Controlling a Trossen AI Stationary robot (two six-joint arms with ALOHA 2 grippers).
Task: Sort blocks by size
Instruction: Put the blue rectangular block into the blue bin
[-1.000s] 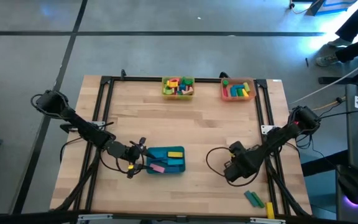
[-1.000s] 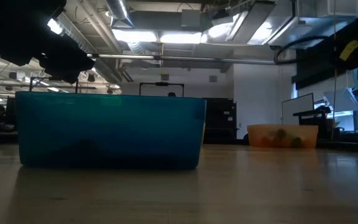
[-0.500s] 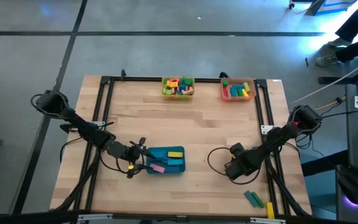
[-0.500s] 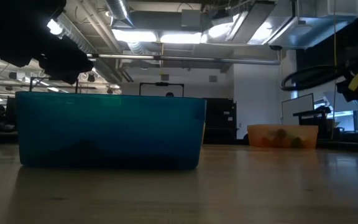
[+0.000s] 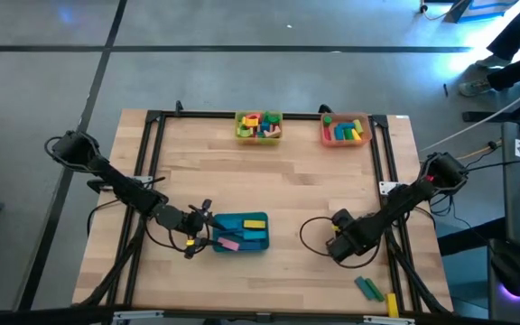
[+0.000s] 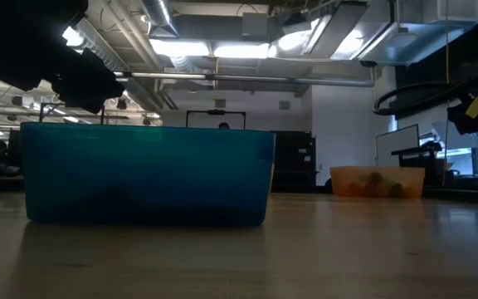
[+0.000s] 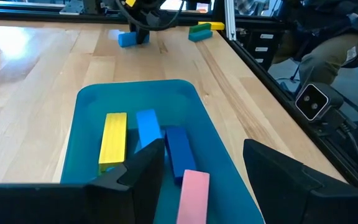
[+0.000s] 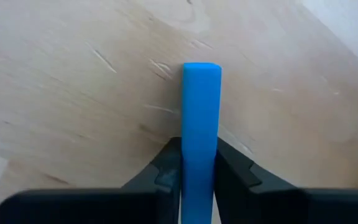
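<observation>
Fingers of right gripper point(image 8: 199, 163) now pinch a long blue block point(image 8: 201, 118) lying on the table point(image 5: 287, 194) near its right edge; a second ago they stood apart. Grasp made, lift comes next. Left gripper point(image 7: 197, 180) still hangs spread over the teal tray point(image 7: 222, 146), unmoved.
</observation>
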